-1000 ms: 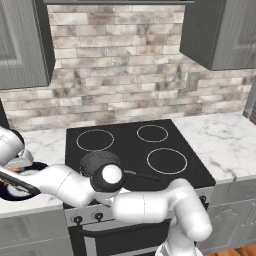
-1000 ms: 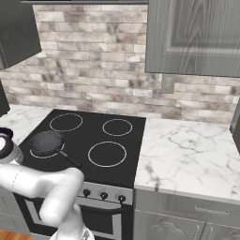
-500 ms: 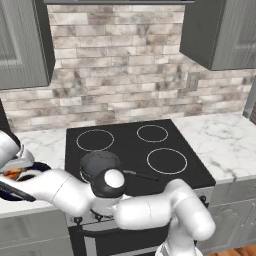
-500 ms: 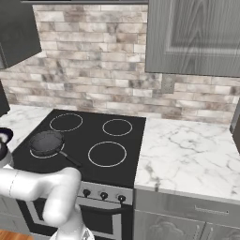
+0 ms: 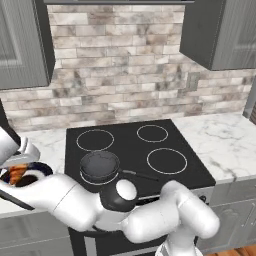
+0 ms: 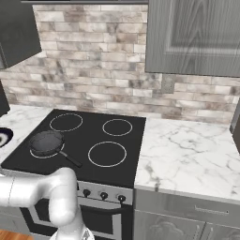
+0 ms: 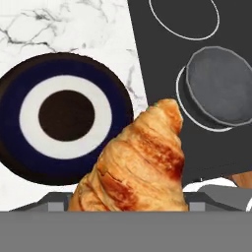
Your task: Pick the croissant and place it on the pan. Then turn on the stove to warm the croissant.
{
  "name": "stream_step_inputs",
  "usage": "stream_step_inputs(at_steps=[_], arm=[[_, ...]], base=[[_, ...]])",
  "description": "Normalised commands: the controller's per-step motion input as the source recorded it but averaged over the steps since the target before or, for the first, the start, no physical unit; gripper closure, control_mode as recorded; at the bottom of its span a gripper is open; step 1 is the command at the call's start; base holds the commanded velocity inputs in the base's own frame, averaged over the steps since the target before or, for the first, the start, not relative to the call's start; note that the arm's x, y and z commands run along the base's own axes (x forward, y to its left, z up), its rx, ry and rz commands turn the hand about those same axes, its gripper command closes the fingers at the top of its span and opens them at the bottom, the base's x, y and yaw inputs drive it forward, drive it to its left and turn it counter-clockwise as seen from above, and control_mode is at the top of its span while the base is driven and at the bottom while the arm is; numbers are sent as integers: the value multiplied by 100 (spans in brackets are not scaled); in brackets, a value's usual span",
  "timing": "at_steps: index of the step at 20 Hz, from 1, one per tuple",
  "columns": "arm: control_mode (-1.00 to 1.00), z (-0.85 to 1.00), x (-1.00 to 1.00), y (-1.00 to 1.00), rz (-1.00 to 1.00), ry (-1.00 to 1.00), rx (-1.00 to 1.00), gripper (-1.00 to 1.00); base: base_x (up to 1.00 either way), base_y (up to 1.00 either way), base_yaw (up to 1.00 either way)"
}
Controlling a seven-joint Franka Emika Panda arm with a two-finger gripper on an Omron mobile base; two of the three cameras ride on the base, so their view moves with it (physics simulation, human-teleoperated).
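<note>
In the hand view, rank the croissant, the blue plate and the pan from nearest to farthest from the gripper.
1. croissant, right at the gripper, bottom centre.
2. plate, on the marble just beyond, to the left.
3. pan, on the stove, upper right.

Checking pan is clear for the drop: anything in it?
The pan looks empty in both base views and the hand view; its whole inside shows. The croissant is at the gripper, over the plate side.

No readable text.
No letters, numbers, brands or signs can be read on the stove [image 6: 89, 140], its knobs [image 6: 103, 195], the pan [image 5: 100, 165] or the cabinets [image 6: 192, 37].
</note>
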Motion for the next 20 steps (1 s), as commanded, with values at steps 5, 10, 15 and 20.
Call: stream_step_inputs(at_steps=[5, 10, 15, 20], arm=[[-100, 34, -51, -92, 5, -9, 15, 100], [-100, 37, -59, -100, 16, -16, 19, 100], [-100, 35, -56, -87, 16, -16, 19, 100], [-100, 31, -39, -81, 13, -10, 21, 100]], base=[[0, 0, 0], [0, 0, 0], [0, 0, 0], [0, 0, 0]])
